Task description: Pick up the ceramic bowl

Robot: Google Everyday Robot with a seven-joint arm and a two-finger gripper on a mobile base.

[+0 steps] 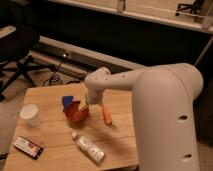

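Note:
The ceramic bowl (76,112) is small, round, red-orange and glossy. It sits tilted near the middle of the wooden table (55,147), partly over a blue object (66,101). My gripper (88,105) hangs from the white arm (150,90) right at the bowl's right rim, touching or nearly touching it. The arm's wrist does not hide the gripper's tips.
A white translucent cup (30,114) stands at the table's left. An orange carrot-like stick (107,115) lies right of the bowl. A clear plastic bottle (89,147) lies at the front, a dark flat packet (27,147) at front left. An office chair (17,45) stands behind left.

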